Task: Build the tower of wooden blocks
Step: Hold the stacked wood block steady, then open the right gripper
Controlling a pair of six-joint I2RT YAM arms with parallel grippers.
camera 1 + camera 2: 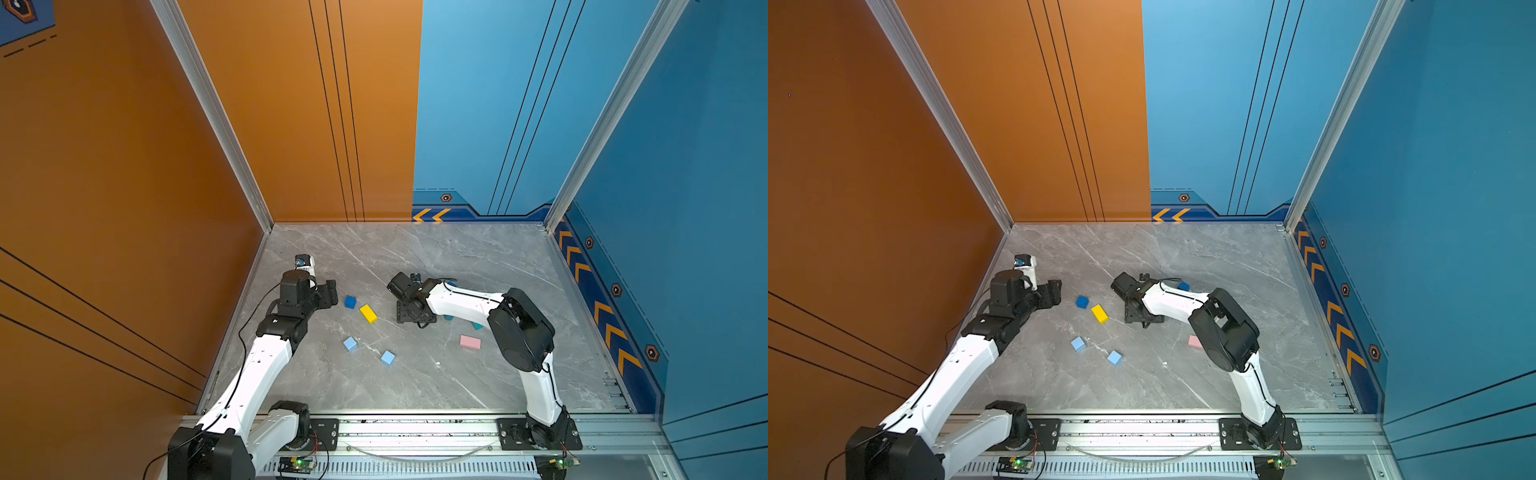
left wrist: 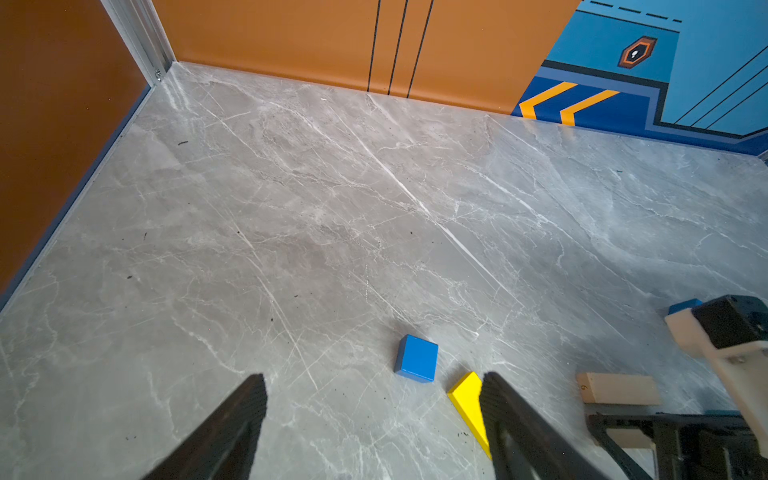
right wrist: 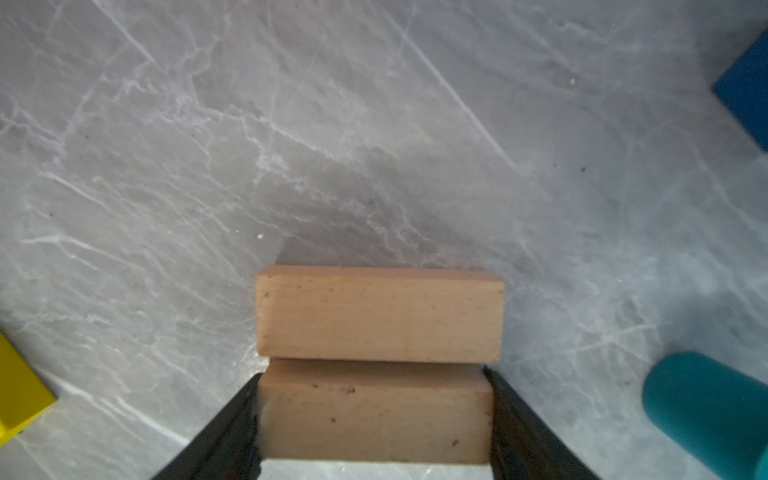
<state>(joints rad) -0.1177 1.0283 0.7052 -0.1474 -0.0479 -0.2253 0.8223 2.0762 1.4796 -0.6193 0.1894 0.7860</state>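
**Right claw clamping a plank, everything else lying loose**

Seeing the front light blue cube (image 1: 387, 358) closest in on the grey table (image 1: 415, 386), then the back light blue cube (image 1: 350, 344) off to the left and the pink slab (image 1: 470, 342) off to the right, all flat and well apart. Moving back a bit, finding the yellow bar (image 1: 368, 313) near the middle and the right claw (image 3: 372, 374) just to its right, pointing down. Gripping the clamped plank (image 3: 374, 419) by its two ends, jaws spread wide, with the loose plank (image 3: 378, 316) touching it along one long side. Spotting the teal cylinder (image 3: 706, 415) lying near those two. Going further, catching the dark blue cube (image 2: 417, 358) just beyond the yellow bar, with the left claw (image 2: 374, 376) just to its left, hanging wide open and holding nothing. Farthest back, noticing a second dark blue cube (image 1: 1183, 286) peeking out behind the right arm.
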